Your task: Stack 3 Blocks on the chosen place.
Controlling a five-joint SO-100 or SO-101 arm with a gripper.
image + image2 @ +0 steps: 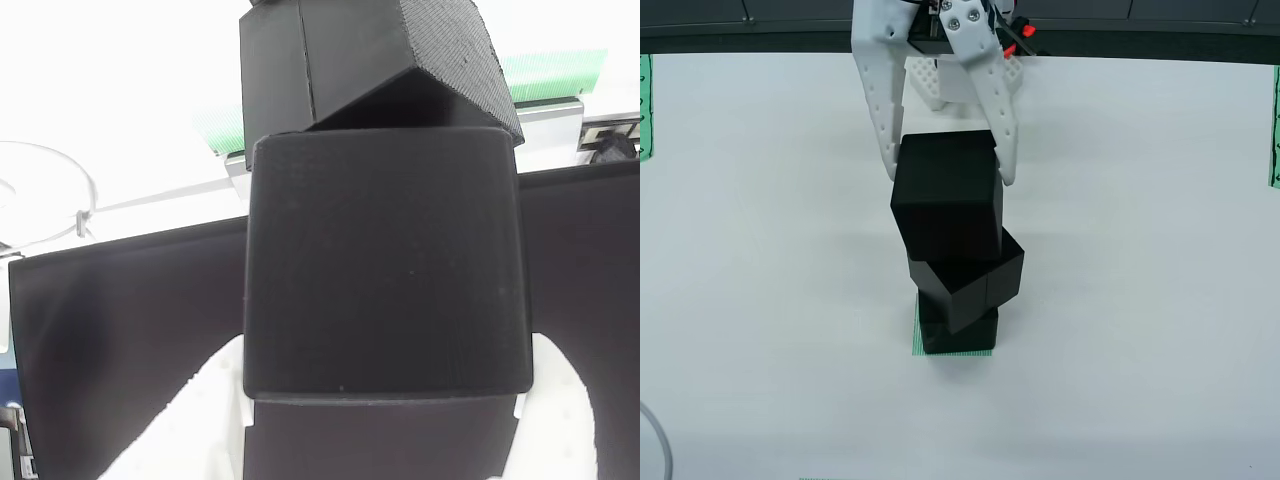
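In the view from above, a third black block is held above two stacked on the chosen place [954, 351], a green-striped patch whose front edge peeks out below. The bottom block [960, 330] sits square. The middle block [968, 280] is twisted, with a corner facing the camera. The top block [946, 195] leans slightly and sits between the white fingers of my gripper [948, 175], which is shut on its sides. In the view that rides on the gripper, this held block [385, 260] is centred between the fingertips [190, 420], with the twisted block [400, 60] beyond it.
A dark panel with a grey frame [1140, 38] runs along the far edge of the white surface [1140, 250]. Green striped strips [644, 105] lie at the left and right borders. A pale cable [655, 440] curves in at the bottom left corner.
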